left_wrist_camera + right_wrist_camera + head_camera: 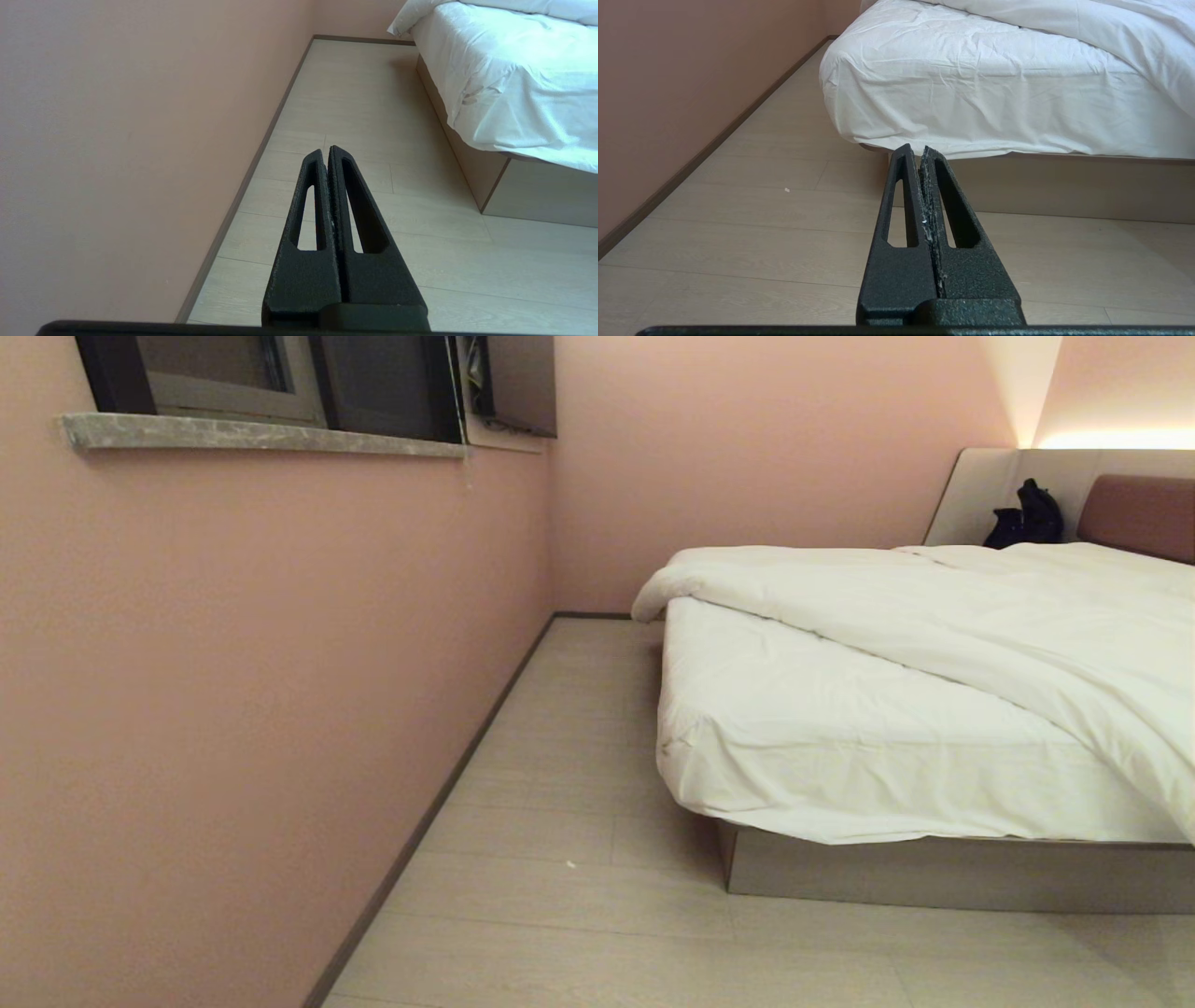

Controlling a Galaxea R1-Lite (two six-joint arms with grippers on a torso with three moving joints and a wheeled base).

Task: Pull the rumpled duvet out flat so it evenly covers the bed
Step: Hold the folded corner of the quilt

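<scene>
Lying rumpled, the duvet [934,607] leaves the bed's [934,873] corner uncovered.

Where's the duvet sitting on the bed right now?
In the head view the duvet lies bunched diagonally toward the headboard and right side, leaving the near-left corner of the bed bare.

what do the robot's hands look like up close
Both are matt black with a rough, grainy finish. The left hand has two long fingers tapering to narrow tips, each with a long slot cut through it. The right hand has the same shape, with pale specks along the seam between its fingers. No cables or markings show.
</scene>
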